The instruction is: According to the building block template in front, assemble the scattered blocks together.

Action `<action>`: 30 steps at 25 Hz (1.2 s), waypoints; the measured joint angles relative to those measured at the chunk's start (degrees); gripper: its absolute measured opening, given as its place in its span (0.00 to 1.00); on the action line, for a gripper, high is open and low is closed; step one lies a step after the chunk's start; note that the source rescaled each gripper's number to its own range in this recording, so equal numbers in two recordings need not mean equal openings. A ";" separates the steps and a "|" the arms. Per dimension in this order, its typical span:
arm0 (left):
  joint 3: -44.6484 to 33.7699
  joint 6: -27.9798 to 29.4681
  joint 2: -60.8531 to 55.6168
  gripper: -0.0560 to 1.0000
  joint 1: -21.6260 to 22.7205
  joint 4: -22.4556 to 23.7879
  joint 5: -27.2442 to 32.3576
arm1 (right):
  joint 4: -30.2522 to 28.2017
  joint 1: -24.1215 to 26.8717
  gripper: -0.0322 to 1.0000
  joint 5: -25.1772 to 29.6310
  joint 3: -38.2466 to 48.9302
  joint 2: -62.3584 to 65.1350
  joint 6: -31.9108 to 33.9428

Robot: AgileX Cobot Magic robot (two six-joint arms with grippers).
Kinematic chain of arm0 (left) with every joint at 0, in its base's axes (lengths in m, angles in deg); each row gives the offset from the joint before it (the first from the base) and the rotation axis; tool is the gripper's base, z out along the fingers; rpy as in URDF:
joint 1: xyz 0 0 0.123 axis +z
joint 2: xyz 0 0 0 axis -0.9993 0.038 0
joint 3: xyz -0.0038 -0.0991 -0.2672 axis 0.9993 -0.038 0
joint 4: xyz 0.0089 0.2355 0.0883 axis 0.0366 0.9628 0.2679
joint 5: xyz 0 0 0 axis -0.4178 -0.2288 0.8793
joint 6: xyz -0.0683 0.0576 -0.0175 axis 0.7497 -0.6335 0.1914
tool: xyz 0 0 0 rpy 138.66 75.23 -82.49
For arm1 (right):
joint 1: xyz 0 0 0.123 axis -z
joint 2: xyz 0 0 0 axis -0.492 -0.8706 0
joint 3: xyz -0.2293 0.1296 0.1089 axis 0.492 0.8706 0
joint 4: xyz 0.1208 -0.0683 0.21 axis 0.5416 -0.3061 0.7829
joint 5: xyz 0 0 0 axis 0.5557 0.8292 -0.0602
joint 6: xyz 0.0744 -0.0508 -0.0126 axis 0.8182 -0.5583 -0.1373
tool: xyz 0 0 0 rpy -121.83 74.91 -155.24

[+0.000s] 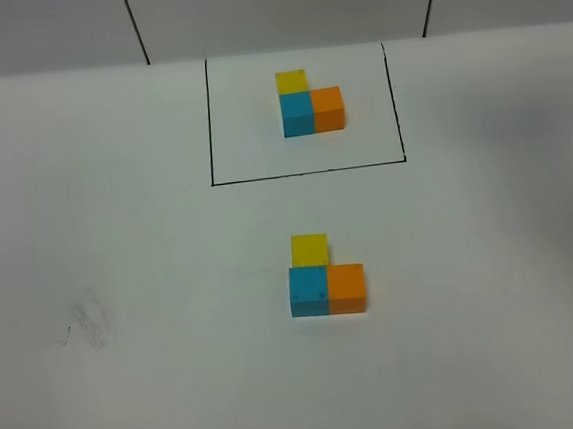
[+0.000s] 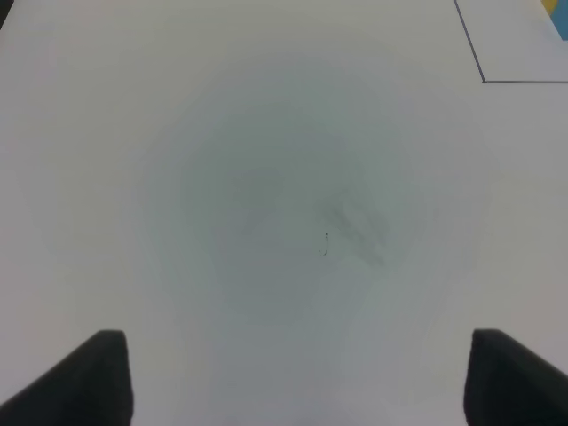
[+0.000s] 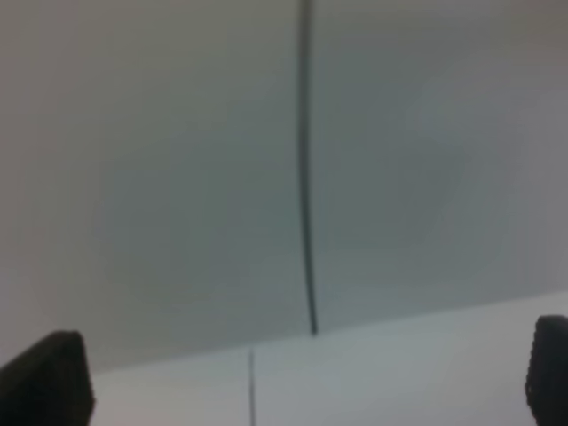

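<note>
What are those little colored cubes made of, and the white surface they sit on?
The unframed cubes, yellow, blue and orange, look like painted wood or plastic: flat solid color, crisp edges, little gloss. I cannot tell which. The table seems a matte white board or laminate, with a faint gray scuff.

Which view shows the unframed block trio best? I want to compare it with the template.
The exterior high view: the yellow cube, sky-blue cube and orange cube form an L in plain sight. Neither wrist view shows them.
</note>
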 joint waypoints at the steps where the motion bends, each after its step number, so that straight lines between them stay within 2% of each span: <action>1: 0.00 0.00 0.00 0.80 0.00 0.00 0.00 | 0.99 3.37 1.00 -0.02 0.00 2.38 -1.45; 5: 0.00 0.00 0.00 0.80 0.00 0.00 0.00 | 6.82 15.89 1.00 2.58 0.00 10.65 -11.64; 8: 0.00 0.00 0.00 0.80 0.00 0.00 0.00 | 11.78 24.31 1.00 8.39 0.06 16.40 -23.43; 10: 0.00 0.00 0.00 0.80 0.00 0.00 0.00 | 14.25 27.73 1.00 13.80 0.11 20.00 -33.81; 14: 0.00 0.00 0.00 0.80 0.00 0.00 0.00 | 16.80 29.62 1.00 26.42 0.17 27.97 -52.11; 17: 0.00 0.00 0.00 0.80 0.00 0.00 0.00 | 21.78 29.62 1.00 31.91 1.59 35.19 -59.33; 20: 0.00 0.00 0.00 0.80 0.00 0.00 0.00 | 29.43 29.62 1.00 30.65 6.86 45.07 -65.63; 26: 0.00 0.00 0.00 0.80 0.00 0.00 0.00 | 45.34 27.06 1.00 18.58 24.92 66.82 -77.14; 30: 0.00 0.00 0.00 0.80 0.00 0.00 0.00 | 47.90 24.35 1.00 15.57 36.17 77.42 -78.45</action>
